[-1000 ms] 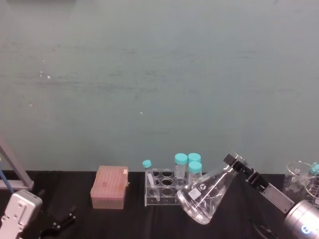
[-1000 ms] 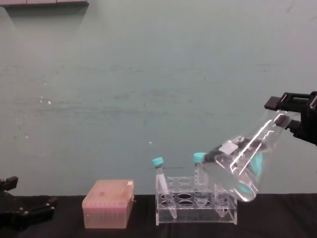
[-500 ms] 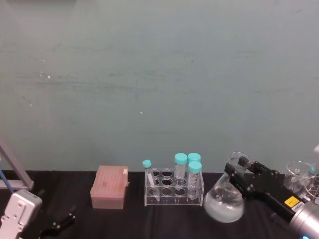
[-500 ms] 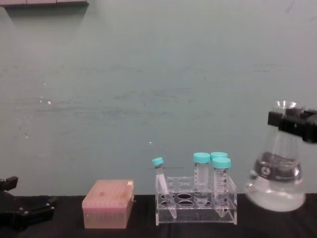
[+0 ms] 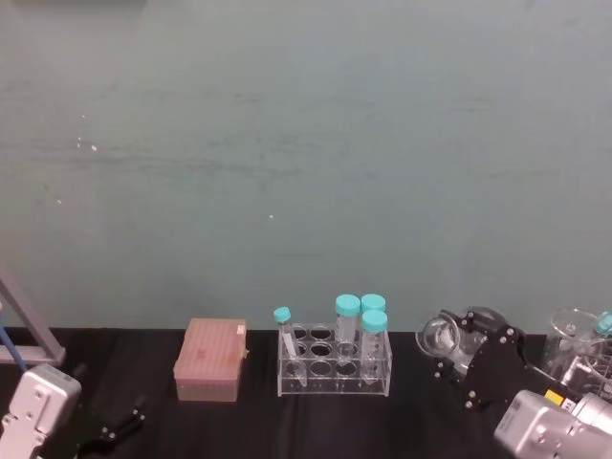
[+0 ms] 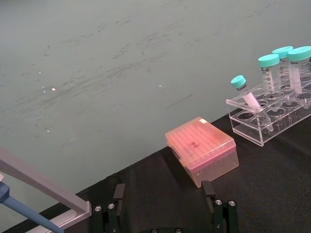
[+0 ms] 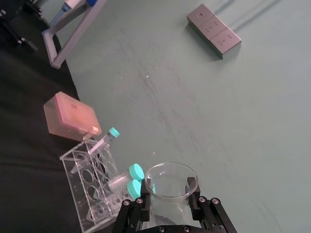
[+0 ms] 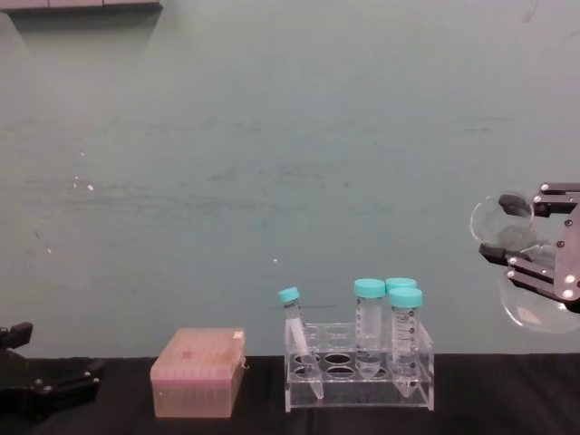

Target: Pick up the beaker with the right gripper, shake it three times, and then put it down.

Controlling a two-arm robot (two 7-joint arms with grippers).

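The beaker (image 5: 441,336) is a clear glass flask held off the table at the right, tilted with its open mouth (image 8: 497,221) pointing left and its wide base (image 8: 540,308) to the right. My right gripper (image 5: 459,344) is shut on its neck, right of the tube rack and above table level. In the right wrist view the black fingers (image 7: 132,206) clamp either side of the neck below the flared rim (image 7: 171,180). My left gripper (image 6: 165,213) rests low at the left, open and holding nothing, also seen in the head view (image 5: 113,430).
A clear tube rack (image 5: 333,363) with several teal-capped tubes (image 5: 348,306) stands mid-table, a pink tip box (image 5: 210,359) to its left. More glassware (image 5: 577,337) stands at the far right. A pipette stand (image 5: 24,330) is at the far left.
The beaker swung from tilted with its base to the left, through upright, to tilted with its mouth to the left. My right gripper turned in place with it. The left arm stayed still.
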